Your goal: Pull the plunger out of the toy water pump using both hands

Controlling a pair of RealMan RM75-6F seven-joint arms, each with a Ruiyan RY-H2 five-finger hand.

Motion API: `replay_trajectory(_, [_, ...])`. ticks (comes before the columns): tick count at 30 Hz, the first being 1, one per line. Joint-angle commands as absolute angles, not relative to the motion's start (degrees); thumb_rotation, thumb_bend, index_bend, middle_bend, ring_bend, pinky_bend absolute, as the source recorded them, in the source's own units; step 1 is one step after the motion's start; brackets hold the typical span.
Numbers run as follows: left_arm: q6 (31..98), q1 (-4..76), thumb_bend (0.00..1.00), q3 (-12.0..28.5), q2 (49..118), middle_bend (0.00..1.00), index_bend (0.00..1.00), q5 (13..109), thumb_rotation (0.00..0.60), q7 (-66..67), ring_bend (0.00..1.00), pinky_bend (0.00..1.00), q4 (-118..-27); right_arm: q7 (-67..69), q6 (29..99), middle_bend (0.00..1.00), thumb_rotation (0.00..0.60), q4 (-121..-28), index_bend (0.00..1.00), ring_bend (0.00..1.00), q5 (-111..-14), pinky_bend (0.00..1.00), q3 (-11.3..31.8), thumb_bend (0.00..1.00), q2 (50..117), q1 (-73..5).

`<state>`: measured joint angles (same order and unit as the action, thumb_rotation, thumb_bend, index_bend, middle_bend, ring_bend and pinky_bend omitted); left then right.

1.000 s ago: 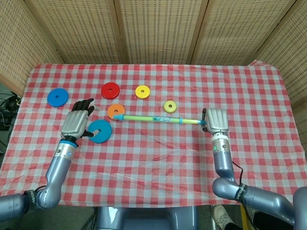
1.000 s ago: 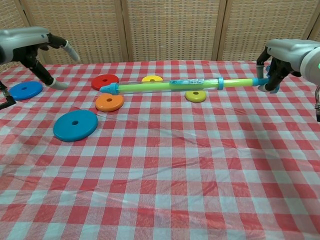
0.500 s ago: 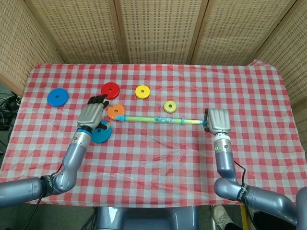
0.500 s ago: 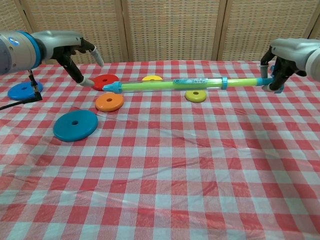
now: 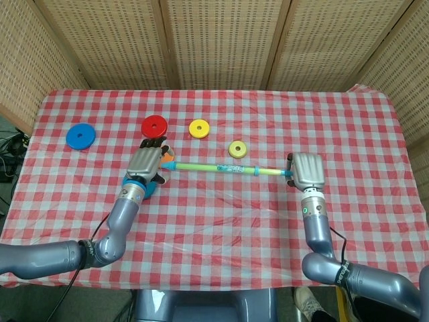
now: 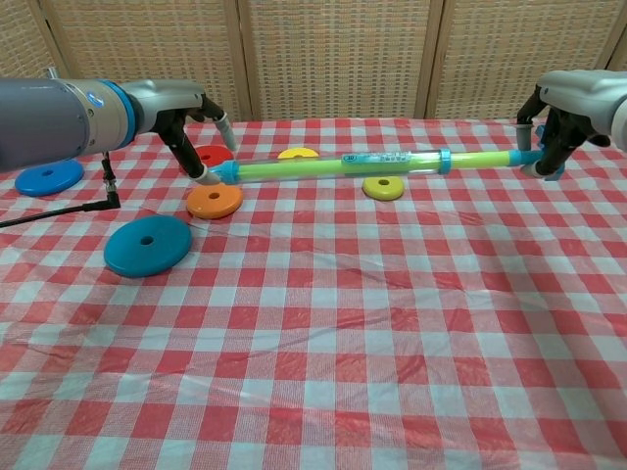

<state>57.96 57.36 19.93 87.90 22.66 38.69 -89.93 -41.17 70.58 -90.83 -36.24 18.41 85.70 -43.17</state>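
Note:
The toy water pump (image 6: 333,168) hangs level above the table, a clear green tube with a cyan nozzle at its left end. Its yellow-green plunger rod (image 6: 480,159) sticks out to the right. My right hand (image 6: 566,116) grips the cyan plunger handle at the rod's end; in the head view the right hand (image 5: 307,171) covers that handle. My left hand (image 6: 186,122) is at the nozzle end with its fingers spread, fingertips (image 6: 209,177) just beside the nozzle and nothing in its grasp. From the head view the left hand (image 5: 146,164) sits left of the pump (image 5: 224,168).
Flat discs lie on the checked cloth: blue (image 6: 47,177) far left, red (image 6: 211,154), orange (image 6: 215,201) under the nozzle, large cyan (image 6: 148,245), yellow (image 6: 297,153) and yellow-green (image 6: 383,186) behind the tube. A black cable (image 6: 59,211) runs at the left.
My left hand has swept right from the table's left side to the pump's nozzle end. The right hand has drawn the pump slightly right, still holding the handle.

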Motion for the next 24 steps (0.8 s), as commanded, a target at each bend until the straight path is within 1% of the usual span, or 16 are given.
replay_trajectory(1, [58.05, 57.85, 0.29, 19.76, 88.14, 0.0, 0.31, 22.45, 0.6, 38.71, 0.0, 0.0, -89.56, -41.39, 70.69, 1.0, 0.6, -91.08, 0.8, 1.0, -36.14, 0.86, 18.22, 0.54, 85.51, -43.13])
replay_trajectory(11, [57.58, 59.31, 0.29, 19.06, 88.98, 0.0, 0.32, 21.34, 0.6, 38.76, 0.0, 0.0, -88.57, -42.1, 71.65, 1.0, 0.6, -92.44, 0.8, 1.0, -35.98, 0.86, 17.74, 0.54, 85.26, -43.12])
replay_trajectory(20, [55.39, 59.01, 0.29, 18.11, 88.37, 0.0, 0.33, 21.97, 0.6, 36.0, 0.0, 0.0, -88.48, -42.26, 72.9, 1.0, 0.6, -93.42, 0.8, 1.0, -36.79, 0.86, 17.52, 0.54, 85.48, -43.24])
replay_trajectory(24, [55.75, 59.23, 0.29, 17.72, 88.81, 0.0, 0.35, 22.91, 0.6, 35.3, 0.0, 0.0, -87.87, -42.3, 73.02, 1.0, 0.6, -93.63, 0.8, 1.0, -36.92, 0.86, 17.4, 0.54, 85.34, -43.2])
